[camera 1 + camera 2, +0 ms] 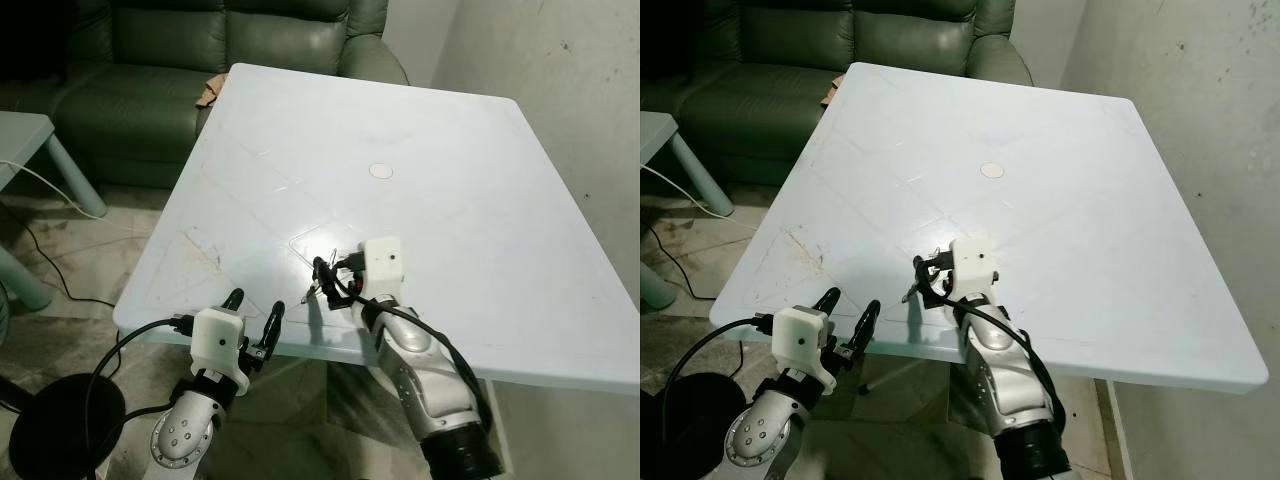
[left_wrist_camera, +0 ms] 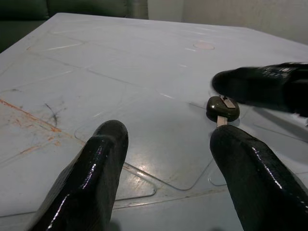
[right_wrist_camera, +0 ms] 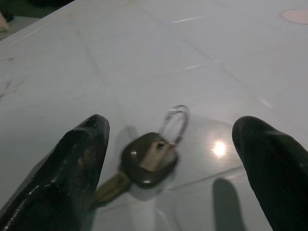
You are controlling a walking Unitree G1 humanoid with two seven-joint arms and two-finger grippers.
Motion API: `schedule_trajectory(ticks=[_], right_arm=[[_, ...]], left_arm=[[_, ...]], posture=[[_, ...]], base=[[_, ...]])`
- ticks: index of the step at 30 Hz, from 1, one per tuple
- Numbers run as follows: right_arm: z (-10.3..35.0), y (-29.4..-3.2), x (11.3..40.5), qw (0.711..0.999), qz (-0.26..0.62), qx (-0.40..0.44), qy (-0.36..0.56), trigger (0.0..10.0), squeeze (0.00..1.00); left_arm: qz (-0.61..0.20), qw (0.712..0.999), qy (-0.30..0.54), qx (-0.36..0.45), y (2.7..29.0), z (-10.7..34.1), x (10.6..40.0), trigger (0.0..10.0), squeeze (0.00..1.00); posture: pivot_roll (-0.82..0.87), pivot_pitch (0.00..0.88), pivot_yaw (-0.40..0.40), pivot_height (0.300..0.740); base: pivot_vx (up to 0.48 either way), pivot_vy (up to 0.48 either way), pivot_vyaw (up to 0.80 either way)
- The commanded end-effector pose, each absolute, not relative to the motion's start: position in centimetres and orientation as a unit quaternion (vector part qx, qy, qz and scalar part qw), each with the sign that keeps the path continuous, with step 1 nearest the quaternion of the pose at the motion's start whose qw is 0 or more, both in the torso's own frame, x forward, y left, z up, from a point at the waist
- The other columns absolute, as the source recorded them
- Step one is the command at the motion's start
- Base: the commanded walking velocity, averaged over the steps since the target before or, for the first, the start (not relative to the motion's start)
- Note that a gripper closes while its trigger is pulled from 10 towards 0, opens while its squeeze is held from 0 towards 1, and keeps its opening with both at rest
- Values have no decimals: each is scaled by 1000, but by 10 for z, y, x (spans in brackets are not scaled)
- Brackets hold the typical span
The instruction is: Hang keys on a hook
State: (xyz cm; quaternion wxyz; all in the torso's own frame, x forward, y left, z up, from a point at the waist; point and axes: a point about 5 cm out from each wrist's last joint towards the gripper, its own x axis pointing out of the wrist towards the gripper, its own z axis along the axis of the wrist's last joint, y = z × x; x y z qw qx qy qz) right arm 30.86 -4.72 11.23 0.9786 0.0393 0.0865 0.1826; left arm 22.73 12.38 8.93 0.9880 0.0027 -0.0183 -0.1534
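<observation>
A dark-headed key (image 3: 147, 161) with a small metal ring (image 3: 175, 120) lies flat on the white table (image 1: 450, 230), near its front edge. My right gripper (image 1: 325, 278) is low over the table and open, one black finger on each side of the key without touching it. The same key (image 2: 222, 108) appears in the left wrist view, just beyond a right finger (image 2: 260, 86). My left gripper (image 1: 256, 305) is open and holds nothing. It hovers at the table's front edge, to the left of the key.
A round white disc (image 1: 380, 171) sits mid-table. A green sofa (image 1: 230, 40) stands behind the table and a pale side table (image 1: 30, 140) to the left. A grey wall (image 1: 580, 70) runs along the right. A black round base (image 1: 60, 425) and cables lie on the floor.
</observation>
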Motion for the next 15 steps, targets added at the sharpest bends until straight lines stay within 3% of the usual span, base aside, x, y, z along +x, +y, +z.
schedule_trajectory(ticks=[1, 15], right_arm=[[109, -36, 303, 976, 186, 54, 94, 10000, 0], [100, -19, 315, 982, 149, 37, 114, 10000, 0]], left_arm=[[-154, 988, -22, 8, 123, 92, 228, 10000, 0], [-148, 989, -23, 6, 122, 93, 228, 10000, 0]], posture=[[-16, 111, -70, 740], [-12, 119, -73, 740]], base=[[0, 0, 0], [0, 0, 0]])
